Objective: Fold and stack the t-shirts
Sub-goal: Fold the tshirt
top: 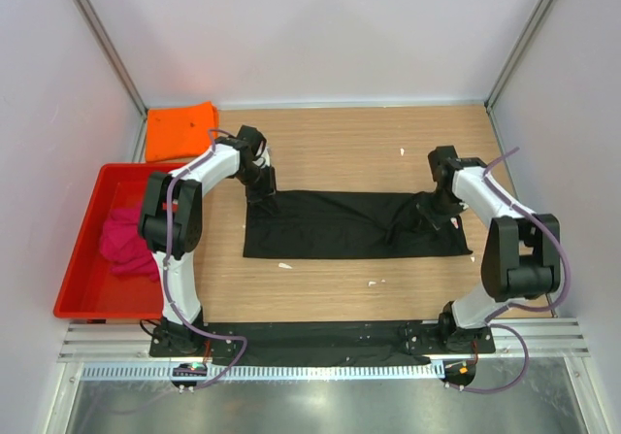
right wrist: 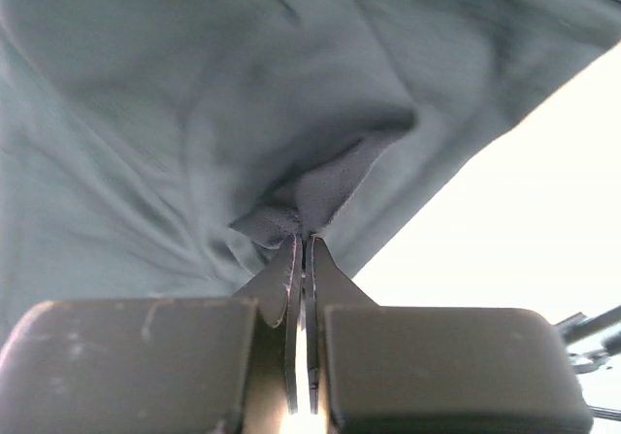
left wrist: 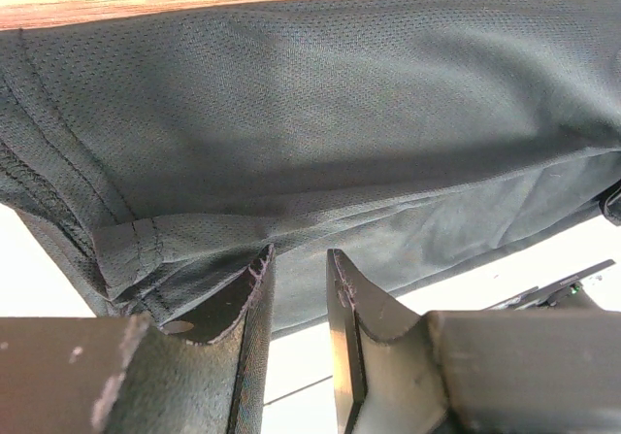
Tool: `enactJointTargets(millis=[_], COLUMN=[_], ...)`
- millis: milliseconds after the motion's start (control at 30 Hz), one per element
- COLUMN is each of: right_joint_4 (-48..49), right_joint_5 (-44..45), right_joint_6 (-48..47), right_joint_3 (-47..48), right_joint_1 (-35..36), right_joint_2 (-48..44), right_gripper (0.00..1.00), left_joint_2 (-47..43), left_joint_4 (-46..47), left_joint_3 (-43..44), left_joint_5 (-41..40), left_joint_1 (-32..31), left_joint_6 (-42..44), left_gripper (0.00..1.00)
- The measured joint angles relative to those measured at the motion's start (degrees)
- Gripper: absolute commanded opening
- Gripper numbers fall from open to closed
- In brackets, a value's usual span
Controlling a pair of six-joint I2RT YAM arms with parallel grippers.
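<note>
Wooden table (top: 330,152) carried everything. The black t-shirt (top: 349,225) lay mid-table, spread flat into a long band running left to right, rumpled near its right end.

The red tray (top: 78,259) sat at the table's left edge, beside the left arm. The orange t-shirt (top: 179,131) was folded at the far-left corner, just behind the tray. The magenta t-shirt (top: 126,240) was bunched inside the tray.

The left gripper (top: 262,193) was at the black shirt's far-left corner. In the left wrist view its fingers (left wrist: 243,317) stood apart with a clear gap. Their tips were near a fold in the cloth. Nothing was clamped between them, as far as that view showed.

The right gripper (top: 427,211) was on the shirt's right part, at the rumpled spot. In the right wrist view its fingers (right wrist: 281,279) were pressed nearly together. They pinched a small raised fold of the black cloth at the tips, and the fabric was drawn up into a peak there.

A few white scraps (top: 283,264) lay on the bare wood, near the shirt's front edge and behind it.
</note>
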Motion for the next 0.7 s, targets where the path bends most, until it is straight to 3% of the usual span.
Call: enactJointTargets(millis=[100,133,167,233,333,467,700], right_joint_4=[-1.4,-1.8,-2.0,-3.5,-6.1,-4.0,10.1], right_joint_5=[0.1,0.1,0.1,0.0,0.1,-0.3,-2.6], right_joint_6=[-0.3,-0.5,-0.8,-1.5,-4.4,-13.5,-30.1], right_joint_3=[-3.6,-4.8,-6.8,-9.8,-12.7,-10.6,1.1], right_joint_1=[0.0,0.0,0.0,0.0,-1.1,-7.6,-13.5], right_joint_2=[-4.9,-6.3,-8.4,-11.5,-15.7,-17.0,-5.5], right_gripper=[0.05,0.12,0.29,0.4,0.67,0.69,0.57], left_joint_2=[0.0,0.0,0.0,0.0,0.0,0.0,0.0], left_joint_4=[0.0,0.0,0.0,-0.1,-0.2,-0.8,-2.6], left_joint_3=[0.0,0.0,0.0,0.0,0.0,0.0,1.6], left_joint_5=[0.0,0.0,0.0,0.0,-0.1,-0.5,-2.5], left_joint_1=[0.0,0.1,0.1,0.2,0.3,0.5,1.0], left_joint_6=[0.0,0.1,0.1,0.2,0.2,0.4,0.9], left_gripper=[0.29,0.29,0.29,0.29,0.29,0.29,0.31])
